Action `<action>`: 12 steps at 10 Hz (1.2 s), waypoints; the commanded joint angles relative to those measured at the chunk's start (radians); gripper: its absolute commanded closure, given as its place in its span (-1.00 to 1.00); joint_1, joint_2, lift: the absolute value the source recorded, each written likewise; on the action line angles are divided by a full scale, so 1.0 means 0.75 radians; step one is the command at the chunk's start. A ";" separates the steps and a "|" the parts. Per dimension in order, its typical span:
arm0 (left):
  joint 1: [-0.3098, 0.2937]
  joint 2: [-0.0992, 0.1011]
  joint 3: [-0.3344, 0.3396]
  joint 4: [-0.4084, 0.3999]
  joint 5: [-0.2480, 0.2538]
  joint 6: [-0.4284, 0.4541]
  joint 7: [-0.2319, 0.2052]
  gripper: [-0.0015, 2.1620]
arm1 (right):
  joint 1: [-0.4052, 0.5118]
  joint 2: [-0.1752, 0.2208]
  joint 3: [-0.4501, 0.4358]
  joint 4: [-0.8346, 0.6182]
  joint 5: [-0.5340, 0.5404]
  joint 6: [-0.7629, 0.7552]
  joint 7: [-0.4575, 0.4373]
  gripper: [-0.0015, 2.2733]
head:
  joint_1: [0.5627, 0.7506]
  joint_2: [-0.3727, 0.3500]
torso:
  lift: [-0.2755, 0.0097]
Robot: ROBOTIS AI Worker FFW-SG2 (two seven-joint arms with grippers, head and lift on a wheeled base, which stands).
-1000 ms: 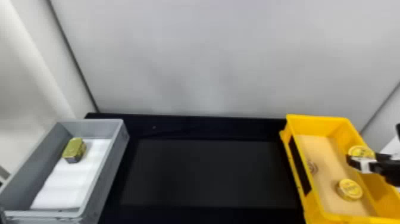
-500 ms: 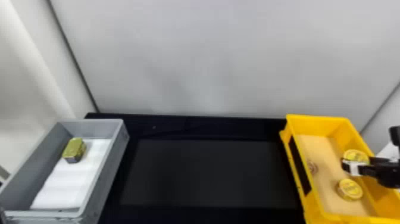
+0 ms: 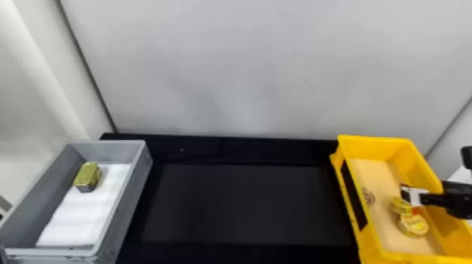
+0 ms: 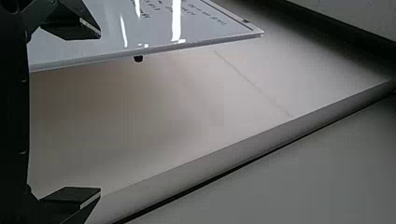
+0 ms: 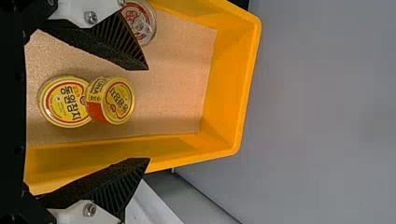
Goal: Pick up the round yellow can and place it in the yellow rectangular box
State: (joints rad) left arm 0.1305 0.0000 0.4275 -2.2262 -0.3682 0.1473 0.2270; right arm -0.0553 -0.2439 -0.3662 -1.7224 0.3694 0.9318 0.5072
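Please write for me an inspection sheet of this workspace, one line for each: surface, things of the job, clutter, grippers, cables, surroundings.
Surface: black table.
Job's things: yellow box; inside it, one yellow can lying flat, and a tilted yellow can against it.
Clutter: red-and-white can in the same box; grey box with a gold tin on a white sheet.
Right gripper: over the yellow box, fingers apart, holding nothing.
Left gripper: in its wrist view, fingers apart, holding nothing.
Cables: nothing seen.
Surroundings: grey wall behind the table; white board near the left gripper.
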 commanded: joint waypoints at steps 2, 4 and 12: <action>0.000 -0.003 0.003 -0.001 0.000 0.000 0.000 -0.91 | -0.012 -0.004 0.022 -0.066 -0.010 0.000 -0.003 -0.90 | 0.39 0.07 | 0.51; -0.002 -0.003 0.005 -0.001 0.000 0.000 0.000 -0.91 | -0.026 -0.029 0.028 -0.184 0.017 0.000 -0.005 -0.90 | 0.39 0.07 | 0.51; 0.002 -0.003 0.019 -0.004 0.002 0.000 0.000 -0.91 | -0.016 -0.084 -0.271 -0.444 -0.081 -0.444 0.048 -0.90 | 0.39 0.07 | 0.51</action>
State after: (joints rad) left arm 0.1319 0.0000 0.4390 -2.2289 -0.3667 0.1473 0.2270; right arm -0.0670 -0.3053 -0.5240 -2.0256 0.3557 0.6788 0.5428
